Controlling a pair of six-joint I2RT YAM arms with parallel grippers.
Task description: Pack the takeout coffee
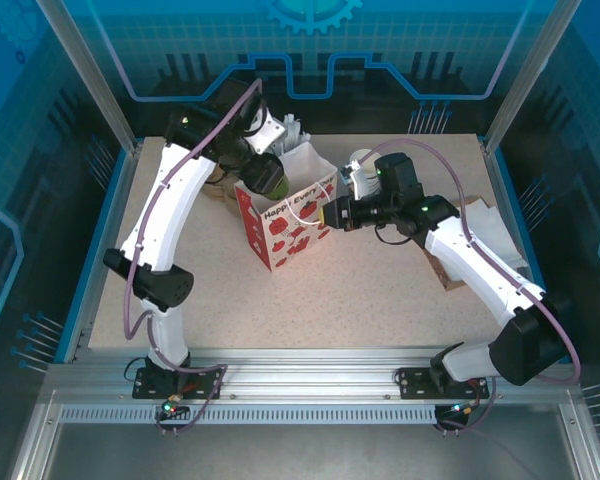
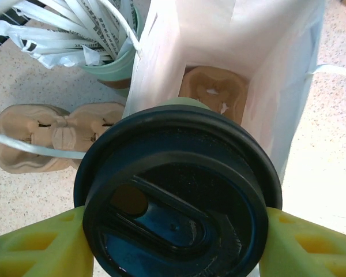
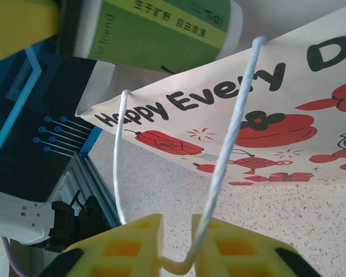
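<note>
The takeout coffee (image 2: 179,190), a dark olive-green cup (image 3: 155,29) with a round black lid, hangs just above the open mouth of a white paper bag (image 1: 285,215) printed with red lanterns. My left gripper (image 2: 176,231) is shut on the cup, one yellow finger (image 2: 40,248) on each side of the lid. Inside the bag lies a brown pulp cup carrier (image 2: 213,92). My right gripper (image 3: 177,248) is at the bag's right side, closing on its white string handle (image 3: 230,144), which loops between the fingers.
A pale green cup of white sticks (image 2: 112,57) stands behind the bag, with more pulp carriers (image 2: 52,135) on the table beside it. A stack of white-rimmed cups (image 1: 358,163) stands behind my right gripper. White paper items (image 1: 485,225) lie at the right edge.
</note>
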